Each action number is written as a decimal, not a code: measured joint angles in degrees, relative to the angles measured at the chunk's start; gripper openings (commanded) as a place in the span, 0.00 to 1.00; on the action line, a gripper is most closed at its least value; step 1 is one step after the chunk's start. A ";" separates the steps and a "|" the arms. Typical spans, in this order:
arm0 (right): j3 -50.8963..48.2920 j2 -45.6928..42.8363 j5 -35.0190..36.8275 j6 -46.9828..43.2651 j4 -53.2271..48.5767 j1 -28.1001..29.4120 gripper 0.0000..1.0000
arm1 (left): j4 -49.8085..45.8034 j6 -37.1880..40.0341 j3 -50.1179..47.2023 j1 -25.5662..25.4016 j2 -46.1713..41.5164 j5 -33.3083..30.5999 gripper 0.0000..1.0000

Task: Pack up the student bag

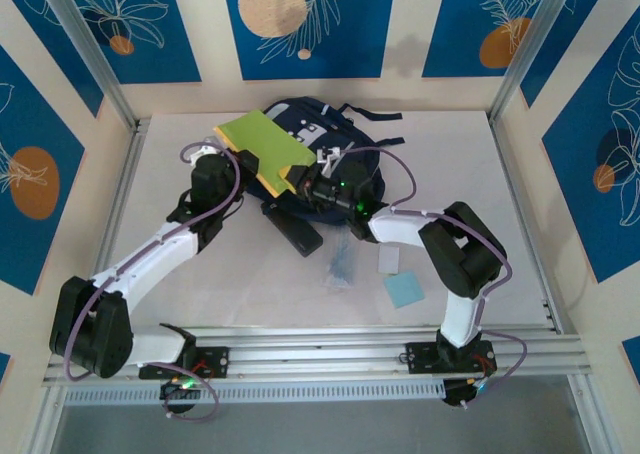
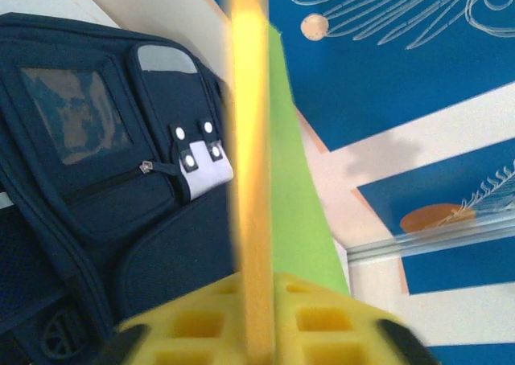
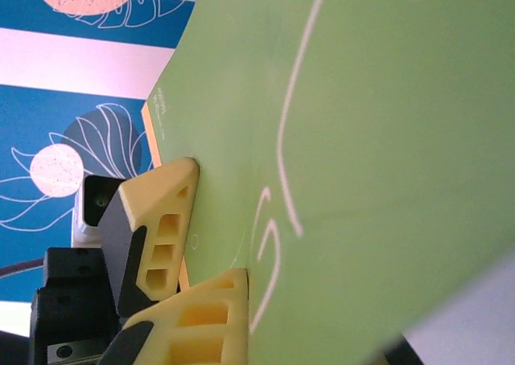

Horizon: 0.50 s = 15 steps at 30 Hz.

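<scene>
Student bag (image 1: pixel 335 119) waits on the table (image 1: pixel 460 174): your right hand (image 3: pixel 189 260) clamps the green notebook (image 1: pixel 260 139) over it for packing; left hand (image 2: pixel 257 305) straddles its edge, grip unclear.

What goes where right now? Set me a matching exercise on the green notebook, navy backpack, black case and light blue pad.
Things: 1 green notebook; 2 navy backpack; 3 black case; 4 light blue pad.
Places: A on the table, nearest the front rail; B raised over the backpack; C far end of the table; D on the table, just in front of the backpack.
Pairs: 1-B, 2-C, 3-D, 4-A.
</scene>
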 measured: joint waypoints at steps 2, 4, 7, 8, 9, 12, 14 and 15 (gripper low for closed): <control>-1.77 -0.26 -0.46 0.00 0.35 -2.05 0.00 | -0.48 1.14 0.00 -1.11 0.13 1.36 0.77; -4.24 -1.03 -0.81 -0.48 -1.03 -5.35 0.00 | -1.46 3.06 0.07 -2.29 0.48 2.95 0.80; -7.15 -3.43 -1.95 -3.43 -6.99 -11.10 0.00 | -3.85 6.84 1.31 -3.61 2.36 5.29 0.80; -7.72 -4.83 -2.16 -5.14 -10.08 -13.00 0.00 | -5.03 8.63 2.16 -4.04 3.50 5.90 0.80; -7.87 -6.38 -2.23 -7.15 -13.64 -14.82 0.00 | -6.23 10.16 3.21 -4.48 4.63 6.38 0.79; -7.61 -12.50 -2.16 -14.95 -25.24 -19.26 0.00 | -10.95 16.50 8.87 -6.58 10.08 7.67 0.77; -5.95 -16.55 -1.62 -20.94 -34.47 -21.27 0.00 | -14.60 21.38 14.36 -8.46 14.80 8.46 0.76; -4.90 -17.86 -1.31 -23.50 -38.21 -21.92 0.00 | -16.09 23.43 16.90 -9.27 16.92 8.79 0.75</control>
